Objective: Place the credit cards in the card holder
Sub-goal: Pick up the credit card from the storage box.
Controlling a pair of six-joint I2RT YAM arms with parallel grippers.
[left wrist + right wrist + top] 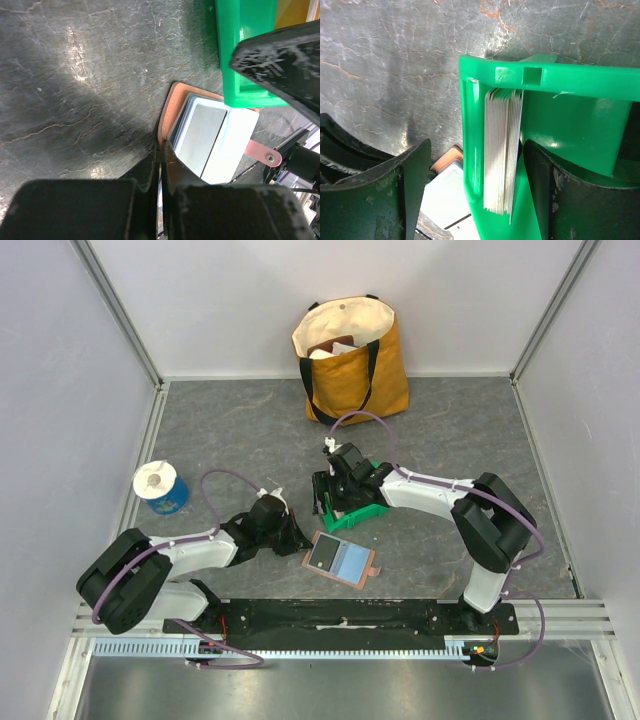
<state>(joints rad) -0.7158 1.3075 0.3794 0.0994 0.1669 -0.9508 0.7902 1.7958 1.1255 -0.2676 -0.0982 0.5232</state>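
One open, empty right gripper [477, 155] straddles the on-edge credit cards [502, 150] at lower centre, their long axis along its fingers [405, 190]; the left gripper [161, 150] clamps the card holder [172, 107].

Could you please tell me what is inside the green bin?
A stack of pale cards stands on edge against one wall of the green bin. The right pincer hides the floor beside them.

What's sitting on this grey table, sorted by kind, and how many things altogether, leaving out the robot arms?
tote bag: 1
green bin: 1
stack of cards, too tightly packed to count singly: 1
card holder: 1
blue cylinder: 1
Total: 5
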